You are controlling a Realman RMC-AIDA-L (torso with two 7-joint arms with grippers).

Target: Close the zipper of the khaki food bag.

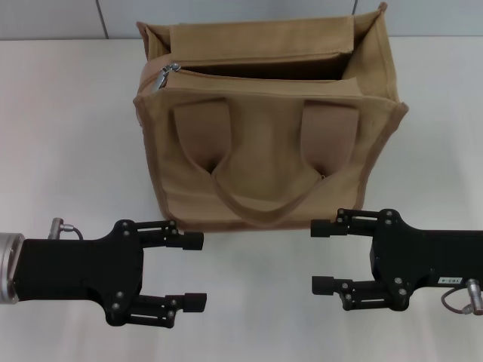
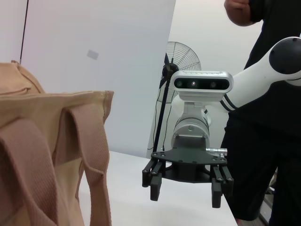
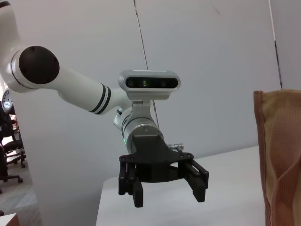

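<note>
The khaki food bag (image 1: pixel 264 151) stands upright on the white table, one loop handle hanging down the near side. Its top gapes open along the zipper (image 1: pixel 260 92). The silver pull tab (image 1: pixel 161 78) sits at the bag's left end. My left gripper (image 1: pixel 194 270) is open and empty in front of the bag's lower left corner, apart from it. My right gripper (image 1: pixel 323 256) is open and empty in front of the lower right corner. The left wrist view shows the bag (image 2: pixel 47 155) and the right gripper (image 2: pixel 186 194). The right wrist view shows the left gripper (image 3: pixel 168 194) and a bag edge (image 3: pixel 282 155).
The white table (image 1: pixel 68 136) stretches to both sides of the bag, with a grey wall behind. In the left wrist view a person in black (image 2: pixel 263 141) stands past the table's right side, and a standing fan (image 2: pixel 181 56) is behind.
</note>
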